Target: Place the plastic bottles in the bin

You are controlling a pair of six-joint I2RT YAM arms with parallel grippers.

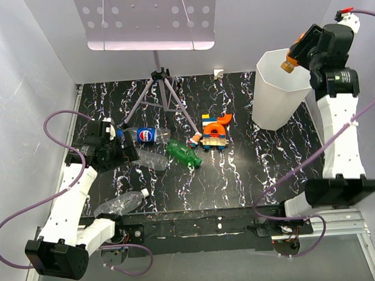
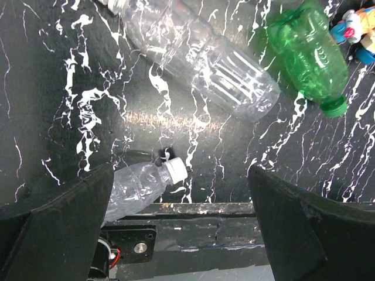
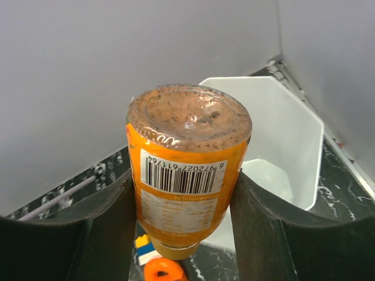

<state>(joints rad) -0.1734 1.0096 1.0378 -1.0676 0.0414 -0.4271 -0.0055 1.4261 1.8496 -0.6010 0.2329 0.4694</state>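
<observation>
R gripper [image 3: 184, 205] pinching orange bottle [image 3: 187, 152] up by bin [image 3: 304, 134] rim; L gripper [image 2: 179, 196] spread wide over clear bottle [image 2: 199, 52] on counter [image 2: 58, 117].

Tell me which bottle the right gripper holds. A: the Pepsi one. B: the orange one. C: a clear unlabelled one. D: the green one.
B: the right wrist view shows the orange bottle clamped in the right gripper, close to the bin.

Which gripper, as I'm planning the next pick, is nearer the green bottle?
Left. The left gripper hangs open over the table beside the green bottle, a clear bottle between them; the right gripper is far off, raised by the bin, shut on the orange bottle.
</observation>
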